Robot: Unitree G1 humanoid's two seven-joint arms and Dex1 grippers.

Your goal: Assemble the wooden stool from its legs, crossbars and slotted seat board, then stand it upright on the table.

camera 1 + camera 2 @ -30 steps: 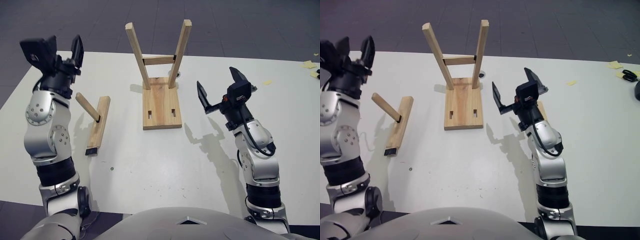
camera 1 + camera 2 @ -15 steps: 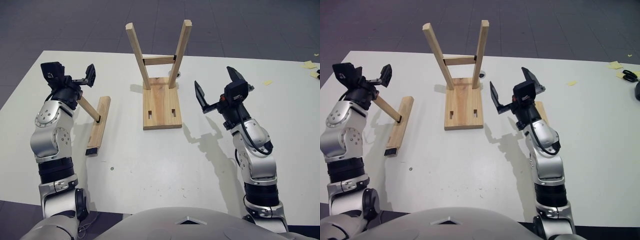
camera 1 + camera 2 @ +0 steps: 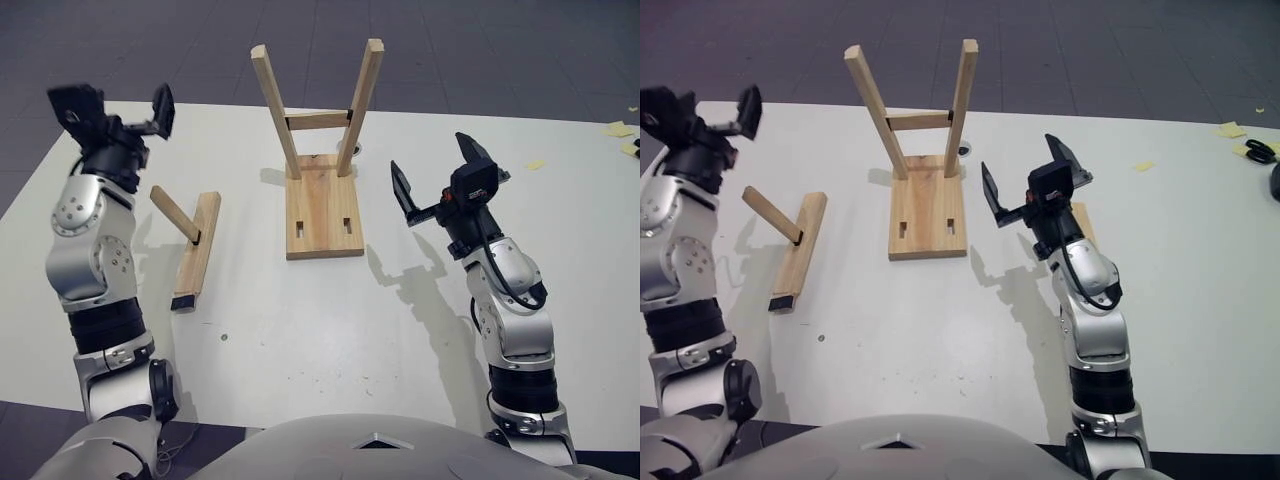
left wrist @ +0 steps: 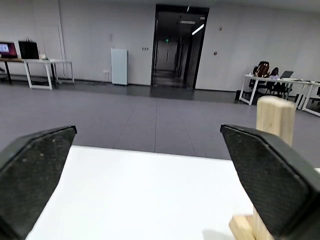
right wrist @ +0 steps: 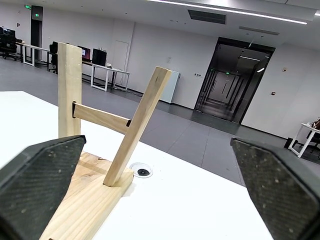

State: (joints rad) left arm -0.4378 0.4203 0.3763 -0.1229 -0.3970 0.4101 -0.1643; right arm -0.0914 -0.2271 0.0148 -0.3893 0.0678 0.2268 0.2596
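The slotted seat board (image 3: pixel 322 215) lies flat mid-table. Two legs (image 3: pixel 362 100) stand in its far slots, joined by a crossbar (image 3: pixel 318 121); the two near slots (image 3: pixel 300 227) are bare. To its left a loose leg (image 3: pixel 198 250) lies flat with a crossbar (image 3: pixel 175 213) sticking up from it. Another wooden piece (image 3: pixel 1081 222) lies behind my right arm. My left gripper (image 3: pixel 118 108) is open, held high over the table's far left, above and behind the loose leg. My right gripper (image 3: pixel 437 172) is open and empty, right of the seat board.
The white table (image 3: pixel 300 340) has a cable hole (image 3: pixel 963 150) just behind the seat board. Yellow paper scraps (image 3: pixel 620 128) and small dark objects (image 3: pixel 1260 150) lie at the far right edge.
Half a second ago my left gripper was lower, beside the loose crossbar; it has since risen up and to the left, still open. The right arm has barely moved.
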